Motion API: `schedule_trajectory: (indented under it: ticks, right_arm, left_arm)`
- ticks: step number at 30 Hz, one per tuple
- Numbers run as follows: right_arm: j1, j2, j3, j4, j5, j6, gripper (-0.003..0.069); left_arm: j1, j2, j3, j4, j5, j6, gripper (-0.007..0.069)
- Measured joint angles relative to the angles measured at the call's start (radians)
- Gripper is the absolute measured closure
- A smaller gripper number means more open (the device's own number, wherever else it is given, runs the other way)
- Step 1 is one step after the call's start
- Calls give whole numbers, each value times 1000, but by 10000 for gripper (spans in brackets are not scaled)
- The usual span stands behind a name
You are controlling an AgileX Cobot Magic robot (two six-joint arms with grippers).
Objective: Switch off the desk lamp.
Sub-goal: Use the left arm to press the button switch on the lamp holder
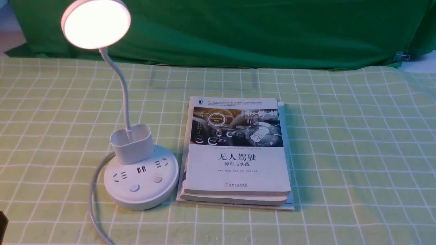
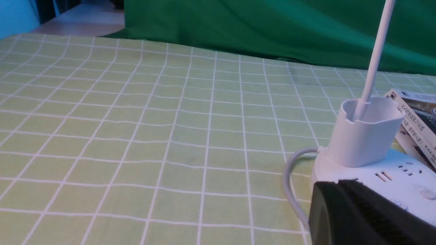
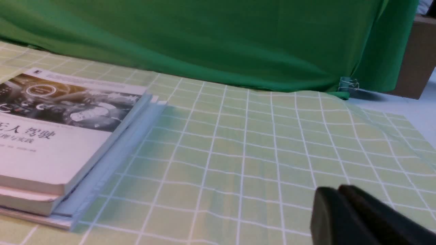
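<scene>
The white desk lamp (image 1: 131, 146) stands left of centre on the checked cloth. Its round disc head (image 1: 96, 23) glows, lit. A thin neck rises from the small cup holder (image 1: 132, 143). The round base (image 1: 141, 183) carries sockets and two buttons (image 1: 134, 188), (image 1: 157, 179). In the left wrist view my left gripper (image 2: 339, 185) is shut and empty, its black tip close before the base (image 2: 402, 177), apart from it; the cup (image 2: 366, 131) rises behind. My right gripper (image 3: 337, 192) is shut and empty over bare cloth to the right of the books. Only a dark corner (image 1: 2, 223) of the left arm shows in the front view.
A stack of books (image 1: 236, 153) lies just right of the lamp base, also in the right wrist view (image 3: 61, 136). The lamp's grey cable (image 1: 93, 200) curves from the base toward the front edge. A green cloth backdrop (image 1: 259, 30) hangs along the far side.
</scene>
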Motion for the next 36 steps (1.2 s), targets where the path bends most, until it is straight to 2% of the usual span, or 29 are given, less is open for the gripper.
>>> schedule_trajectory:
  ticks: [26,30,31,36]
  right_arm:
    - [0,0,0,0,0,0,629]
    - [0,0,0,0,2,0,629]
    - [0,0,0,0,2,0,629]
    - [0,0,0,0,1,0,629]
  left_arm:
    - [0,0,0,-5,-35,-12,626]
    - [0,0,0,-276,-194,-230,626]
    - [0,0,0,-311,-225,-250,626]
    - [0,0,-1,-344,-382,-316,626]
